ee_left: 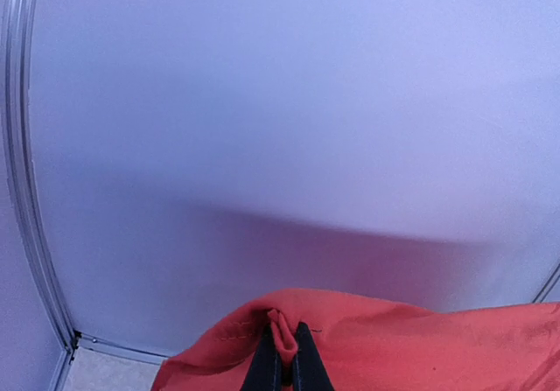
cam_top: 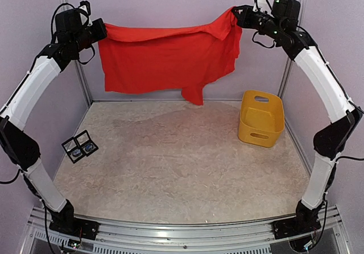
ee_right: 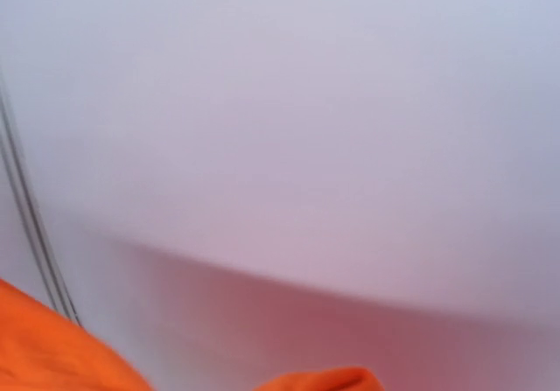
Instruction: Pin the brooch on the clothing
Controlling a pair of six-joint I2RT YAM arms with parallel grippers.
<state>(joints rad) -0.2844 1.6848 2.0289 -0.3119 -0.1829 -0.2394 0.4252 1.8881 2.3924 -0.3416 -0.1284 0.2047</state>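
1. The right wrist view is blurred. The tool's own fingers do not show there, only two orange-red scraps of the T-shirt (ee_right: 52,356) along the bottom edge against a pale wall.
2. In the overhead view the right tool (cam_top: 238,14) sits high above the yellow basket (cam_top: 253,130). It is closed tight on the T-shirt's (cam_top: 165,61) upper corner, and bunched cloth covers its tips.
3. The left tool (cam_top: 102,31) is just as high, well to the left of the basket. Its wrist view shows the left tool (ee_left: 286,343) with its dark fingers (ee_left: 267,365) pinched together on a raised fold of the T-shirt (ee_left: 394,347).
4. The T-shirt hangs clear of the counter (cam_top: 182,174), stretched between the two tools, up and to the left of the basket. One corner droops lowest, and I cannot tell whether it touches anything.
5. A small black case (cam_top: 79,146) lies open on the counter, well apart from the basket on the opposite side. Its contents are too small to make out.
6. The basket stands upright, and its near wall hides part of the inside.
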